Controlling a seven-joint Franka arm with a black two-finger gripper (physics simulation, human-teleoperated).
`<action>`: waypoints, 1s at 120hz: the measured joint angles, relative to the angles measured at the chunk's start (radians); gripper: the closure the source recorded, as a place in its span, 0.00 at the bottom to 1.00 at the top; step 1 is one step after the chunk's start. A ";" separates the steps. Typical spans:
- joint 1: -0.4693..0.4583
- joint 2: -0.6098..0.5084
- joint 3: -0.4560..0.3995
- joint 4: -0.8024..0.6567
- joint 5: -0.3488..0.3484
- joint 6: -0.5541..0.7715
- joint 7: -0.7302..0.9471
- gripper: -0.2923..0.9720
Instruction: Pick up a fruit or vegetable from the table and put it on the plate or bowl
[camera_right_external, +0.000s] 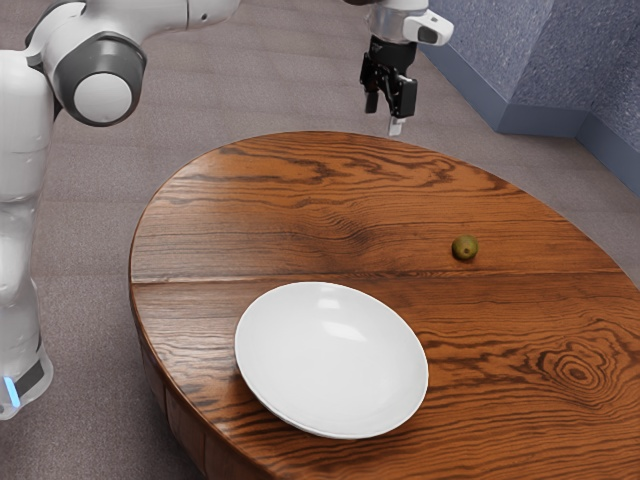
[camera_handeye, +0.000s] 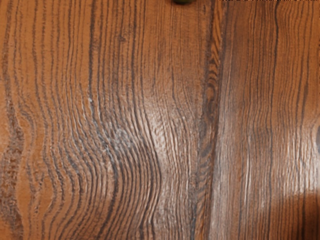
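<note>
A claw (camera_right_external: 386, 115) is held above the far edge of a round wooden table (camera_right_external: 300, 215); how far it is opened cannot be told. A small green fruit (camera_right_external: 465, 247) is set toward the exterior view's right, well apart from the white plate (camera_right_external: 330, 360) near the front edge. Bare grained wood is spread between them. Grey carpet (camera_right_external: 260, 80) and a blue-grey wall (camera_right_external: 560, 50) are seen beyond.

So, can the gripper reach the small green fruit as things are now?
Probably yes: the gripper hangs open above the table, nothing stands beside the green fruit, and the plate lies well apart from it.
</note>
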 joint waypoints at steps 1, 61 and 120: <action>0.002 0.000 0.001 0.000 -0.003 0.000 0.000 0.23; 0.125 0.191 0.005 0.085 0.066 0.163 0.099 0.23; 0.155 0.347 -0.046 0.098 -0.006 0.478 0.348 0.23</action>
